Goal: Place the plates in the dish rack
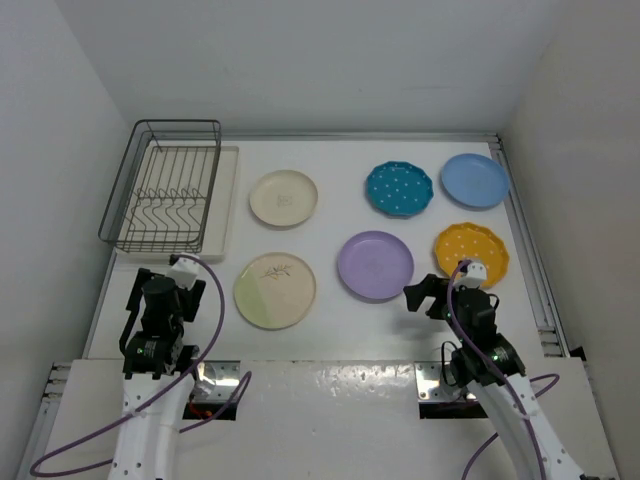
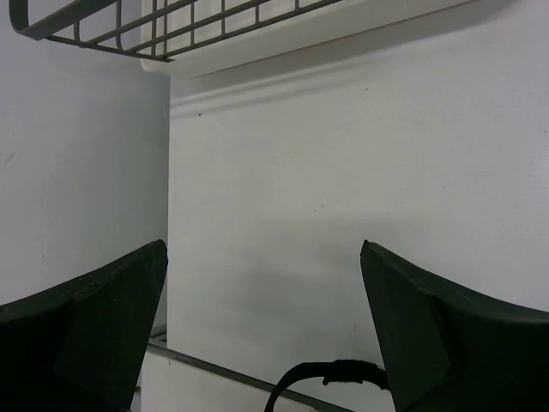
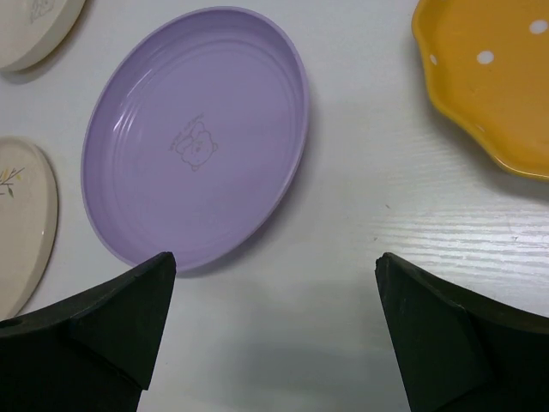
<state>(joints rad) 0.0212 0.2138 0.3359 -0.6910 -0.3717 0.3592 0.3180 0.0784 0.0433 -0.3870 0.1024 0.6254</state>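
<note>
While all six plates lie flat and apart from one another on the white bench [image 1: 330,235], none of them is yet in the dish rack [image 1: 172,190], which stands at the far left corner, its dark wire basket set on a beige tray [image 1: 228,195].

The plates sit in two rows to the right of the rack. In the far row, from left to right, are the cream plate [image 1: 283,198], the teal plate with white dots [image 1: 399,189] and the light blue plate [image 1: 475,180]. In the near row are the cream-and-green plate with a sprig [image 1: 275,290], the lavender plate [image 1: 375,265] and the orange-yellow dotted plate [image 1: 475,245], whose near edge is partly hidden by the right arm.

The left fingers [image 2: 94,326] are spread wide and hold nothing. They are over bare bench just on the near side of the rack, and the rack's near corner shows at the top of the left wrist view.

The right fingers [image 3: 463,343] are also spread wide and empty. They point at the strip of bench between the lavender plate and the orange-yellow plate, with the lavender one ahead to the left. Neither pair touches the bench.
</note>
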